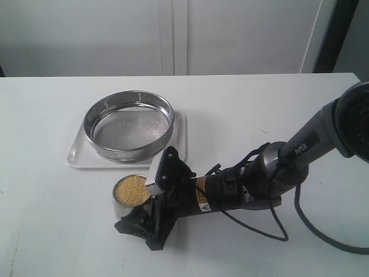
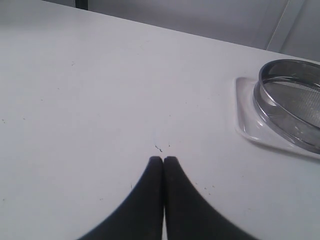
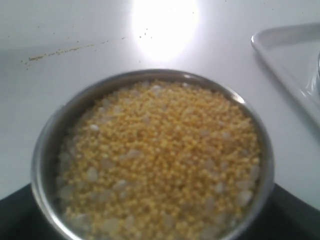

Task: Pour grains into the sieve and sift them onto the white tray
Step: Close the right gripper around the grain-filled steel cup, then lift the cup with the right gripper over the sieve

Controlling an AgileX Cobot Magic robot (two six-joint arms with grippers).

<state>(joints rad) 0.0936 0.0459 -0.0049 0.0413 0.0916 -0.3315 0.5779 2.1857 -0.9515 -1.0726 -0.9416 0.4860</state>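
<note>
We are at pick-up: the right gripper [image 1: 144, 203] straddles the cup [image 1: 121, 209] of grains [image 1: 132, 188], clamped or not we cannot tell, the left gripper [image 2: 163, 161] idles pressed together, and next comes lifting and tipping over the far sieve [image 1: 129, 126].

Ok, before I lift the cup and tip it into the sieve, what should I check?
1. Cup upright, full of grains: ok.
2. Sieve seated on white tray: ok.
3. Sieve mesh free of grains: ok.
4. Right gripper straddling cup: ok.
5. Fingers clamped firmly on cup: cannot tell.
6. Left gripper shut, apart from sieve: ok.
</note>
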